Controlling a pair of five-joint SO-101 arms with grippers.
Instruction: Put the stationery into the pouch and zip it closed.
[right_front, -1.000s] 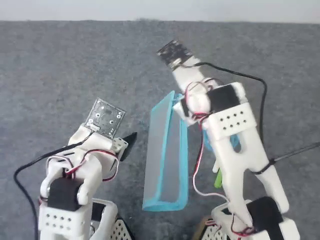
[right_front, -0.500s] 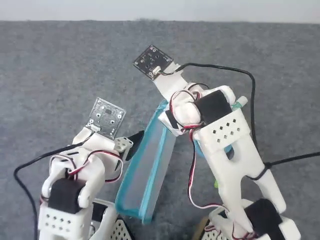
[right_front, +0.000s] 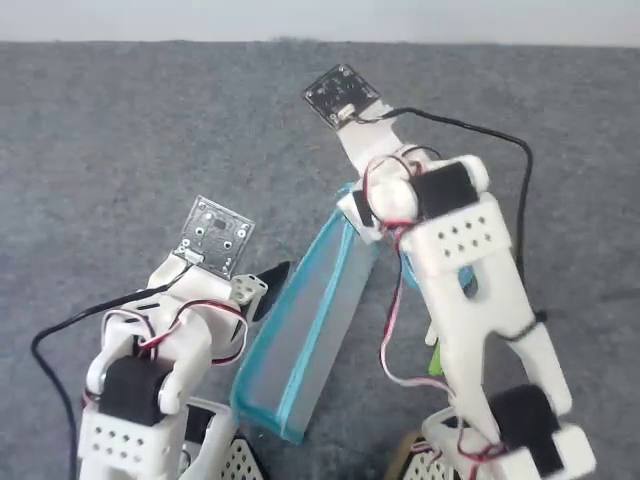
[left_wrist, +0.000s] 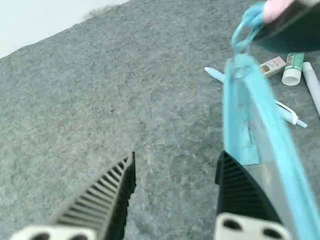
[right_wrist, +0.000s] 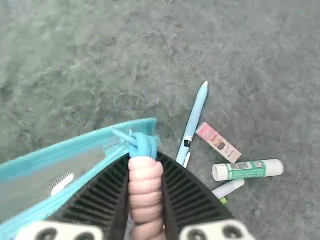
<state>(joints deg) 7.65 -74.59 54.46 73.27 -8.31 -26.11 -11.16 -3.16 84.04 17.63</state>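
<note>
From above, the pouch slanted from my right arm down beside my left arm. Through the left wrist, my left gripper gaped wide and empty beside the pouch's edge, with pens, glue stick and eraser lying beyond. Through the right wrist, my right gripper was clamped on the pink zip pull. Nothing looked packed, so I judged opening to be the step in hand, and my left jaws needed to pinch the edge next.
</note>
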